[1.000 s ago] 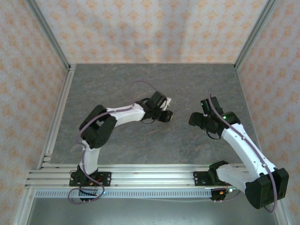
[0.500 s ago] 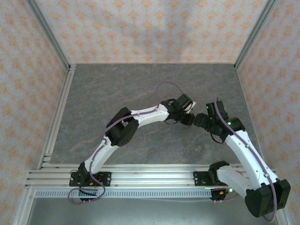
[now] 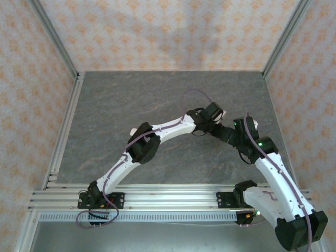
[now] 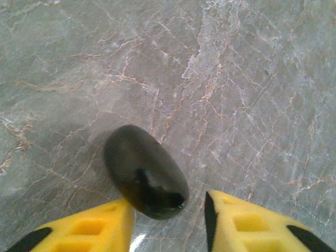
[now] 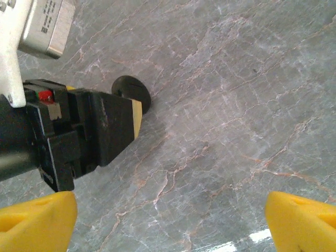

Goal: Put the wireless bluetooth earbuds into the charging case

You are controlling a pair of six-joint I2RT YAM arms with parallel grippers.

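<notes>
Left arm (image 3: pixel 163 128) now reaches farther right | glossy black oval plastic case (image 4: pixel 144 176) lies between parted pads (image 4: pixel 94 228) of left gripper (image 4: pixel 167 203), unpinched | right gripper (image 5: pixel 168 210) spread wide, empty

The top view looks down from above and behind the arm bases (image 3: pixel 100 199) at its bottom edge, taking in the whole grey surface (image 3: pixel 131 100). Both wrist views hang close over that surface, angled downward, and share the black oval case (image 4: pixel 146 178) (image 5: pixel 131 90) lying on it.
</notes>
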